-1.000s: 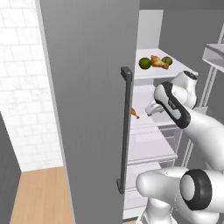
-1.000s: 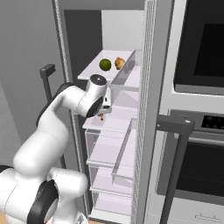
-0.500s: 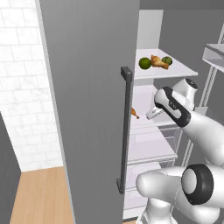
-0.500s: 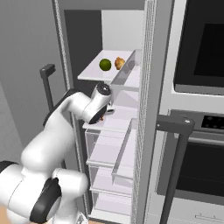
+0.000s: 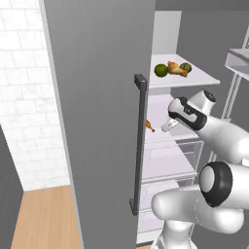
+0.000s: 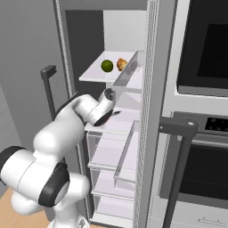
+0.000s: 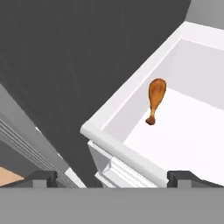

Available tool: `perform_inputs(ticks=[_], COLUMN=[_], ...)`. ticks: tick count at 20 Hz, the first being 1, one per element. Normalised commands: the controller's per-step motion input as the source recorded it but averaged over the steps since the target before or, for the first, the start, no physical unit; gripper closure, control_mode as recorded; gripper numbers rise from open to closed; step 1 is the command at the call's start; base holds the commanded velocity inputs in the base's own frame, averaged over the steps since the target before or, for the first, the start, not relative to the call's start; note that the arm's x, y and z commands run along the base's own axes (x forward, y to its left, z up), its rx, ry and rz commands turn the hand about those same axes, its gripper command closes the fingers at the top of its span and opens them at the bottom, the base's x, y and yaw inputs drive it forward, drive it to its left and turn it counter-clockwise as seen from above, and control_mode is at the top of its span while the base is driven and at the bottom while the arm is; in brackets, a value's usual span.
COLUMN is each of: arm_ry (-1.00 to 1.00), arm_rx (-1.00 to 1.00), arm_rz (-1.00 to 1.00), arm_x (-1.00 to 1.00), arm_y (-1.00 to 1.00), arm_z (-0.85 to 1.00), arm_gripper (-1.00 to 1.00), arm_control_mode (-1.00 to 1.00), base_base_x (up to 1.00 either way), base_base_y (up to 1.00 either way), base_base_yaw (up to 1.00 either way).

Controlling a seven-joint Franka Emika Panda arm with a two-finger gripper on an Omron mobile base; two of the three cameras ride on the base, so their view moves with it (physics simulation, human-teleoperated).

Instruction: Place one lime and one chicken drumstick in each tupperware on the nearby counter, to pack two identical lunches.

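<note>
On the fridge's top shelf lie a lime (image 5: 161,70), a chicken drumstick (image 5: 176,68) and a second lime (image 5: 186,67); the right base view shows a lime (image 6: 107,66) beside a drumstick (image 6: 121,64). Another chicken drumstick (image 5: 150,125) lies on the shelf below, near its left edge. In the hand view this drumstick (image 7: 156,98) lies ahead, plump end away from me. My gripper (image 5: 168,127) (image 6: 113,114) (image 7: 113,177) hovers at that lower shelf's front edge, open, with nothing between its fingers. The tupperware and the counter are out of view.
The open grey fridge door with its dark bar handle (image 5: 140,146) stands close on my left. A door bin (image 6: 129,78) and the fridge's right wall hem in the shelves. Clear drawers (image 6: 111,153) sit below. A black wall oven (image 6: 202,53) is to the right.
My hand has dropped from below the top shelf and reached further in toward the lower shelf. The gripper stayed open. Limes and drumsticks have not moved.
</note>
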Motion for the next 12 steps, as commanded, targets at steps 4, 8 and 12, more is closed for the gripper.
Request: perform_inputs(ticks=[4,8,12], arm_ry=[-0.10,-0.06,-0.06], arm_rx=[0.00,0.00,0.00], arm_rz=[0.13,0.06,0.03], arm_x=[0.40,0.38,0.22], arm_y=[-0.02,0.00,0.00], arm_z=[-0.19,-0.18,-0.16], arm_gripper=[-1.00,-1.00,-1.00], arm_control_mode=[-1.00,-1.00,-1.00], base_base_x=[0.00,0.00,0.00], base_base_y=[0.00,0.00,0.00], base_base_yaw=[0.00,0.00,0.00])
